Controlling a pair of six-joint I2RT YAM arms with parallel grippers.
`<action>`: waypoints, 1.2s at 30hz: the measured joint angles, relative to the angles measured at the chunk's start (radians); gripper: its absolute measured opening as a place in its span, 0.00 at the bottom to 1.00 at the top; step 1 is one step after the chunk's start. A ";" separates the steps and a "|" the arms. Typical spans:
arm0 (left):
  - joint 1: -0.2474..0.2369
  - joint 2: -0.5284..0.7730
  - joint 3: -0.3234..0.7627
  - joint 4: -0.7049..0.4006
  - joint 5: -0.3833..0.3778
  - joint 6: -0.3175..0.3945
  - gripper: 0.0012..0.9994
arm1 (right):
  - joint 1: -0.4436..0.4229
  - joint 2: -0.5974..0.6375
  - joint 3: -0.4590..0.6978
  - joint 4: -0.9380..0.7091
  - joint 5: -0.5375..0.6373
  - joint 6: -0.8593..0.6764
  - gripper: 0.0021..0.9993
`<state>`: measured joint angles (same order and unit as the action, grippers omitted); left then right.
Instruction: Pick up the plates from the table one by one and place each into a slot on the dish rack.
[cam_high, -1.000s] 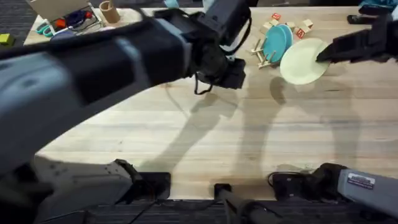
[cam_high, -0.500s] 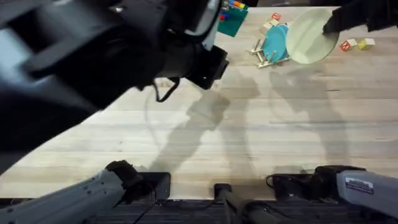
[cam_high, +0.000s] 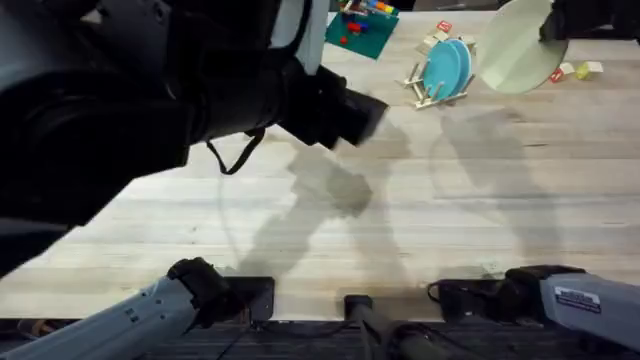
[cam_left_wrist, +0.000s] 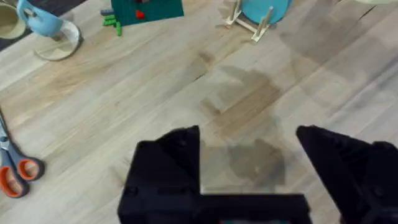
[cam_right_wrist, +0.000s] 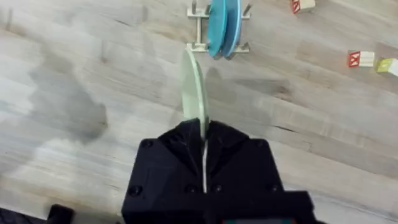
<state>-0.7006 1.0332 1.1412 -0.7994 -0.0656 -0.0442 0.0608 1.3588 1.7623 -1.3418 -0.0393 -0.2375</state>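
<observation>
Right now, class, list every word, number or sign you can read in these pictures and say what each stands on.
White label on the right arm's base: lines of print, too small to read.
Toy blocks near the rack: red marks on their faces, too blurred to read.
Nothing else carries text; the plates show none.

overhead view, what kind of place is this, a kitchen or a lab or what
Probably a robot test bench, not a kitchen: a plank wooden table holds a small dish rack beside a green toy-block board, lettered toy blocks and scissors, with arm bases mounted along its near edge.
</observation>
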 joint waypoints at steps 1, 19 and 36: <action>0.000 0.000 0.000 0.000 -0.001 0.000 0.96 | 0.000 0.003 0.007 0.000 0.002 0.003 0.03; 0.000 0.000 0.000 -0.002 -0.006 0.001 0.99 | 0.001 0.189 0.223 0.002 0.100 0.036 0.03; 0.000 0.000 0.000 -0.005 -0.006 0.001 0.99 | 0.001 0.305 0.249 0.044 0.107 0.036 0.03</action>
<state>-0.7006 1.0332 1.1412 -0.8043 -0.0719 -0.0437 0.0616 1.6638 2.0117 -1.2980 0.0673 -0.2016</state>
